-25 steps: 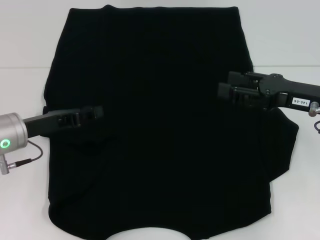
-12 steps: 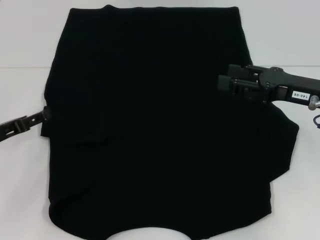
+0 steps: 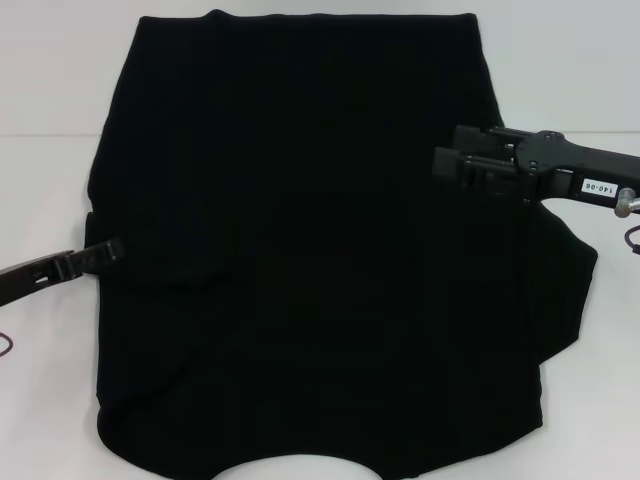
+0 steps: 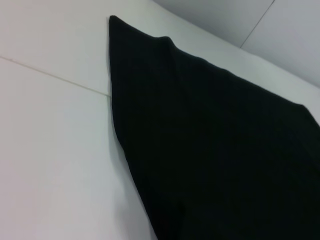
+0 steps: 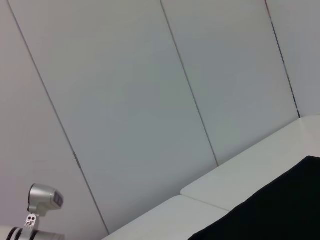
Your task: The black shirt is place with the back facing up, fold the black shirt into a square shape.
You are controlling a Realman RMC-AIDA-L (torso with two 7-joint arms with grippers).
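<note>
On white table (image 3: 40, 90), black shirt (image 3: 320, 250), collar nearest

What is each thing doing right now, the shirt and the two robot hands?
black shirt: spread on the white table, left sleeve folded in over the body, right sleeve out flat, not yet a square.
left gripper: low at the shirt's left edge, tip over the folded sleeve; open or shut can't be seen.
right gripper: held above the shirt's right side, holding nothing; fingers unclear.
</note>
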